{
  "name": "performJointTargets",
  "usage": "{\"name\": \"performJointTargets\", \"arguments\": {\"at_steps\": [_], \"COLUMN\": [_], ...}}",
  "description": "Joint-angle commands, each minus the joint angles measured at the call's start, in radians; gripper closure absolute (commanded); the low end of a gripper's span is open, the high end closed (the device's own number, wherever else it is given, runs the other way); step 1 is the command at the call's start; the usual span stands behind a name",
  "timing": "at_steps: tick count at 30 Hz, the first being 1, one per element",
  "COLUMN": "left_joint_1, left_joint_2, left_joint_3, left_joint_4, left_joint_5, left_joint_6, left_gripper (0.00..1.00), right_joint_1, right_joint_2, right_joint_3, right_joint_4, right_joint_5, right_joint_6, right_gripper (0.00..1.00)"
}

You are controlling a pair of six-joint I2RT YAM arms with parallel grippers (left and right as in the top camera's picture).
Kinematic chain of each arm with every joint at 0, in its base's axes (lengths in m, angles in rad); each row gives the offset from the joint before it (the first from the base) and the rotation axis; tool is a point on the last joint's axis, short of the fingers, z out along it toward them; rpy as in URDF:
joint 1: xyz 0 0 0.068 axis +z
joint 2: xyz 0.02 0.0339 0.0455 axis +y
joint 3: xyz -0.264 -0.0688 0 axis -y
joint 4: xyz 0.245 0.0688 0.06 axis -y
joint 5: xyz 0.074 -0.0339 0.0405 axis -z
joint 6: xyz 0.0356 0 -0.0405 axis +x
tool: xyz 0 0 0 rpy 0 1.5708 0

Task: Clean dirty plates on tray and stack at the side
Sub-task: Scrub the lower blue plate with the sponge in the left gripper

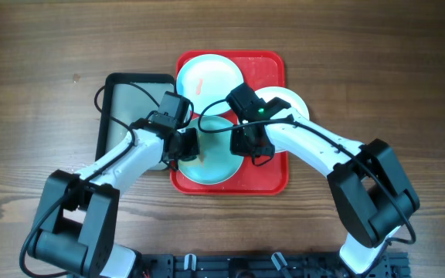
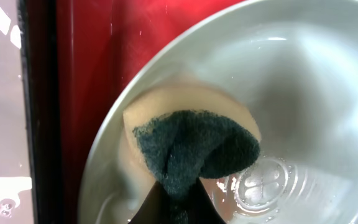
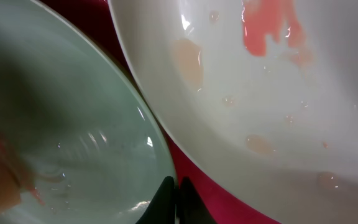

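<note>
Early going here, I'd say: all three round shallow plastic plates are on or at the big red rectangular plastic tray, and nothing is stacked on the bench beside it yet. My left jaws are clenched on a tan foam sponge with a dark green scouring face. It's pressed into the light blue plate at the near end of the tray, so that's the one being scrubbed, wet and looking fairly clean up close. The pale plate at the far end shows a reddish smear. The right wrist view has a smeared whitish plate with pink-red marks and droplets, though I can't tell which of the others it is. The white plate sits at the tray's right edge, partly over the rim. My right jaws are pinched shut on the blue plate's rim, tips down beside the smeared one. The left arm reaches in over the near corner of the dark grey tray, the right arm bends in from the right, and the wrists meet over the blue plate.
</note>
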Motion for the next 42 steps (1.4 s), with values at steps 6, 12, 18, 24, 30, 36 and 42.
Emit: {"name": "performJointTargets", "arguments": {"at_steps": [6,12,18,24,30,36,42], "left_joint_1": [-0.006,-0.006,-0.006,-0.006,-0.006,-0.006,-0.021], "left_joint_2": [0.013,0.013,0.013,0.013,0.013,0.013,0.014], "left_joint_3": [-0.079,-0.09,-0.105,-0.106,-0.106,-0.111,-0.113], "left_joint_4": [0.051,0.051,0.047,0.046,0.043,0.043,0.048], "left_joint_5": [-0.004,0.08,0.12,0.187,0.217,0.216,0.207], "left_joint_6": [-0.029,-0.032,-0.032,-0.032,-0.058,-0.077,-0.077], "left_gripper": [0.96,0.96,0.96,0.96,0.96,0.96,0.96], "right_joint_1": [-0.004,0.007,0.016,0.016,0.016,0.016,0.016], "right_joint_2": [-0.03,-0.03,-0.03,-0.03,-0.03,-0.03,-0.03], "right_joint_3": [-0.002,-0.003,-0.003,-0.003,-0.003,-0.003,-0.003], "right_joint_4": [0.004,0.004,0.012,0.011,0.016,0.02,0.022], "right_joint_5": [0.014,0.014,0.014,0.009,-0.017,-0.017,-0.032], "right_joint_6": [0.021,0.021,0.029,0.029,0.029,0.029,0.029], "right_gripper": [0.96,0.96,0.96,0.96,0.96,0.96,0.96]}}
